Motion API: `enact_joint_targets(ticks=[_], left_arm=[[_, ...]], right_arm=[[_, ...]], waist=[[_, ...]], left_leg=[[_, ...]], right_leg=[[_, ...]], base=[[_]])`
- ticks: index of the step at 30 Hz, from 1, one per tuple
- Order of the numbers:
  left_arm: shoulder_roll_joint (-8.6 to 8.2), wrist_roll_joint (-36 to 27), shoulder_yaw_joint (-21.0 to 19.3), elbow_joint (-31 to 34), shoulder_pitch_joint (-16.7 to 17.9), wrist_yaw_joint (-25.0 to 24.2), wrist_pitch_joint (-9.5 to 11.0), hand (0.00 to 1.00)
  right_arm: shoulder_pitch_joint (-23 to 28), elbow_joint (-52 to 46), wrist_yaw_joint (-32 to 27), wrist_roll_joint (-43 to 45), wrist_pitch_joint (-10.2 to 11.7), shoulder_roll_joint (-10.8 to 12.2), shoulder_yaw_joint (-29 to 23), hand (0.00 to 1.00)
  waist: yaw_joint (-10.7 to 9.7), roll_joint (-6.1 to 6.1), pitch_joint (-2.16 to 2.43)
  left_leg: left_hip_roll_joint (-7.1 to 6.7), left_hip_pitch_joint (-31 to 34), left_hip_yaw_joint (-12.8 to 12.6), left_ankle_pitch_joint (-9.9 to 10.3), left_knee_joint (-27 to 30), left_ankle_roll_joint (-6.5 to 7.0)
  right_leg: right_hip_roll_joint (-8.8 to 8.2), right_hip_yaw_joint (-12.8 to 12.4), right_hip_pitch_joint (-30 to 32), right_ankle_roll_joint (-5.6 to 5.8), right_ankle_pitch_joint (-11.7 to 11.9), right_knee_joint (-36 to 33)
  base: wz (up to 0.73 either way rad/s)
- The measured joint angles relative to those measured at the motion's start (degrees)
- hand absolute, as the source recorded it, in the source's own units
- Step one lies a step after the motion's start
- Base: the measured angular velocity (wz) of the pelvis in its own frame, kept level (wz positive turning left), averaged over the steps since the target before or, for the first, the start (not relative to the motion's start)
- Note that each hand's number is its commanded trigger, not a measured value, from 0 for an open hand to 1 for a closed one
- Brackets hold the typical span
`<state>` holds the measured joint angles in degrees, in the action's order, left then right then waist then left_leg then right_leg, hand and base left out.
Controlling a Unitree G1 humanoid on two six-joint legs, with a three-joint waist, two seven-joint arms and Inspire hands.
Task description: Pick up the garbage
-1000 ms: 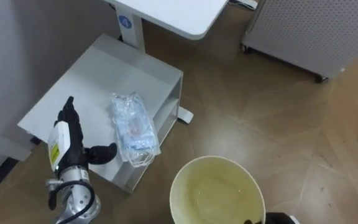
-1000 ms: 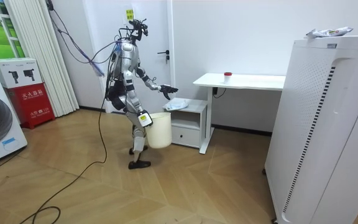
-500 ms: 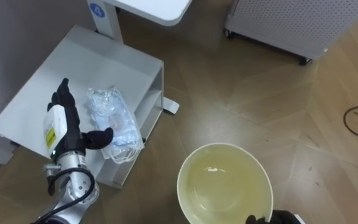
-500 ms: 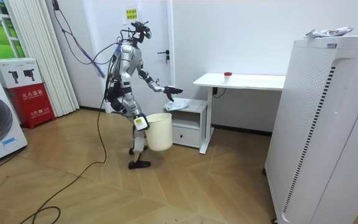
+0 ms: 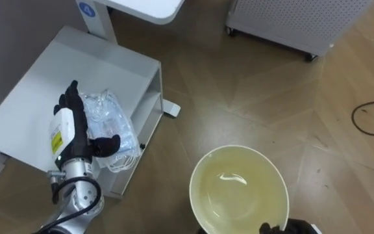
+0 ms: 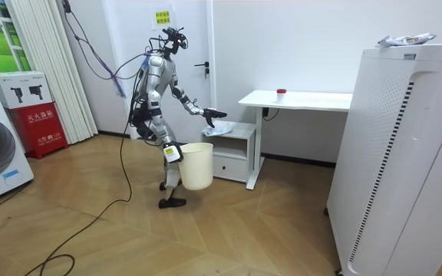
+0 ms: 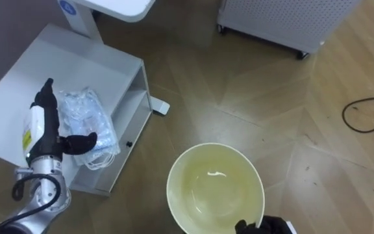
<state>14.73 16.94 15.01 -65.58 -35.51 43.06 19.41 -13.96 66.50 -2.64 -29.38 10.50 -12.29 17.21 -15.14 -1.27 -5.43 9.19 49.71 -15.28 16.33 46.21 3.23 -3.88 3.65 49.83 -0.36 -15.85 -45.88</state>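
Item: crumpled clear plastic bag [image 5: 113, 123], see-through with faint bluish print, lying on top of the low white open-fronted cabinet [image 5: 34, 97] near its front edge.
Surroundings: white desk [image 5: 145, 6] beyond; cream round plastic bucket [image 5: 197, 175], empty, over the wood floor to the right.
Left hand [image 5: 67, 133]: fingers straight, thumb spread, held above the bag's left side.
Right hand [image 5: 283, 227]: apparently hooked over the bucket's near rim.
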Motion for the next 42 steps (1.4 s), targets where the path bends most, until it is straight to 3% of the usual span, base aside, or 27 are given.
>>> enact_joint_targets(ticks=[8, 15, 20, 21, 22, 24, 26, 29, 34, 42], left_arm=[[0.50, 0.8, 4.4, -3.6, 0.0, -4.9, -3.9, 0.00], [0.76, 2.2, 4.9, -6.4, 0.0, -9.1, -7.5, 0.00], [2.22, 6.5, 5.6, -6.5, 0.0, -11.1, -8.8, 0.02], [2.55, 7.4, 5.6, -6.5, 0.0, -11.5, -9.3, 0.53], [2.77, 8.0, 5.6, -6.5, 0.0, -11.9, -9.6, 0.74], [2.79, 8.9, 5.6, -6.4, 0.0, -12.4, -10.4, 0.88], [2.87, 9.3, 5.4, -6.4, -0.1, -12.3, -10.8, 0.87], [3.42, 9.9, 5.4, -6.4, -1.1, -12.3, -11.6, 0.95], [3.75, 10.2, 5.4, -6.3, -1.7, -12.3, -13.2, 0.94], [3.52, 10.1, 5.8, -6.4, -1.4, -12.8, -13.6, 0.91]], right_arm=[[0.7, 0.2, -0.1, -3.8, -0.9, -1.9, 0.1, 1.00], [2.6, 0.2, -1.7, -3.8, -2.0, -2.7, -0.7, 1.00], [3.6, 0.1, -2.3, -4.6, -3.1, -3.1, -1.0, 1.00], [3.9, 0.1, -2.4, -4.7, -3.1, -3.3, -1.0, 1.00], [4.0, 0.1, -2.6, -4.8, -3.2, -3.3, -1.0, 1.00], [4.1, 0.1, -3.2, -4.8, -3.9, -3.3, -1.1, 1.00], [4.1, 0.2, -3.6, -4.8, -4.5, -3.4, -1.1, 1.00], [4.1, 0.3, -3.8, -4.8, -5.0, -3.7, -1.1, 1.00], [4.6, 0.4, -4.3, -4.7, -5.7, -3.7, -1.1, 1.00], [5.3, 0.4, -6.0, -5.1, -6.3, -3.6, -0.9, 1.00]], waist=[[-0.6, 0.08, 0.05], [-1.3, 0.07, 0.11], [-1.5, 0.00, 0.18], [-1.5, -0.06, 0.38], [-1.5, -0.09, 0.43], [-1.5, -0.09, 0.53], [-1.4, -0.08, 0.82], [-1.3, -0.15, 1.13], [-1.5, -0.13, 1.15], [-1.4, -0.08, 1.10]], left_leg=[[0.42, 1.3, 0.7, 0.2, 1.2, 0.02], [1.08, 2.5, 1.0, 0.2, 1.3, -0.04], [1.00, 2.8, 0.8, 0.2, 1.4, -0.07], [0.95, 3.1, 0.8, 0.2, 1.4, -0.07], [0.95, 3.3, 0.8, 0.2, 1.6, -0.06], [0.91, 3.3, 0.9, 0.2, 1.7, -0.06], [0.84, 3.4, 0.9, 0.2, 1.7, -0.06], [0.25, 3.2, 0.9, 0.0, 1.5, -0.23], [-0.05, 2.3, 0.8, 0.0, 1.5, -0.25], [0.17, 1.7, 0.8, -0.2, 1.1, -0.24]], right_leg=[[0.21, 0.7, 0.5, -0.01, 0.0, -0.1], [0.76, 1.2, 1.3, -0.32, 0.3, 0.3], [0.76, 0.8, 1.9, -0.33, 0.3, 0.0], [0.73, 0.8, 2.2, -0.33, 0.3, -0.2], [0.73, 0.8, 2.4, -0.33, 0.3, -0.3], [0.73, 0.7, 2.5, -0.33, 0.3, -0.6], [0.71, 0.6, 2.6, -0.33, 0.3, -0.8], [0.37, 0.5, 2.6, -0.32, 0.3, -1.1], [0.04, 0.3, 2.0, -0.14, 0.4, -1.4], [0.21, 0.3, 1.4, -0.04, 0.6, -0.6]], base=[[0.01], [-0.01], [-0.02], [0.00], [0.00], [0.00], [0.00], [0.04], [0.00], [-0.02]])
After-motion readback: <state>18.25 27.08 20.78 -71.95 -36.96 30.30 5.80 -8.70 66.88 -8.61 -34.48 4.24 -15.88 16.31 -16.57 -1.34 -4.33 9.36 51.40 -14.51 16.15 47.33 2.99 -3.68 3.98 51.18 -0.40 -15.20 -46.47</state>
